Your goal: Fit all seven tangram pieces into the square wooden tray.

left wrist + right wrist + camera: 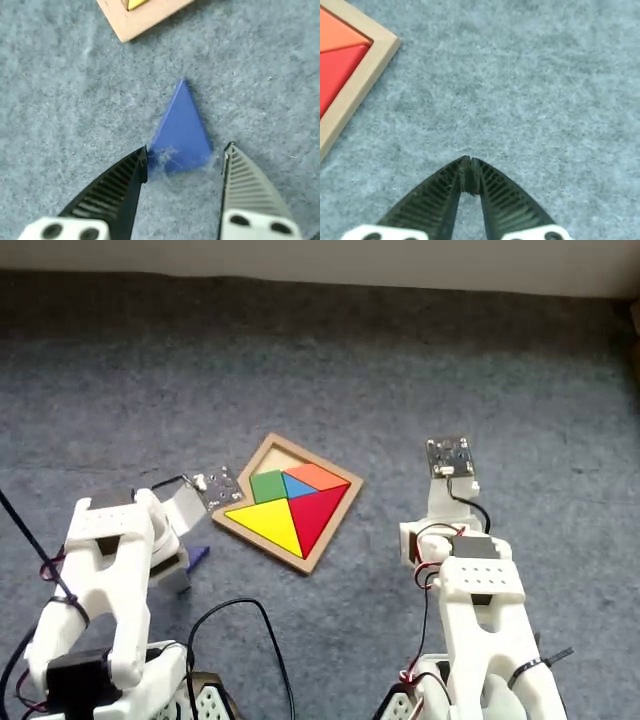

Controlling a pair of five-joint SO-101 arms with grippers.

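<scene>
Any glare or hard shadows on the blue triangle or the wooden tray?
Left wrist view: the blue triangle is evenly lit, with no glare. High view: the light is soft, and the wooden tray casts at most a thin shadow along its near edge.

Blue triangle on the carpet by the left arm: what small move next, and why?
Probably close the left jaws on the blue triangular piece. They stand open with its wide end between their tips, and it lies flat on the grey carpet, outside the square wooden tray.
</scene>
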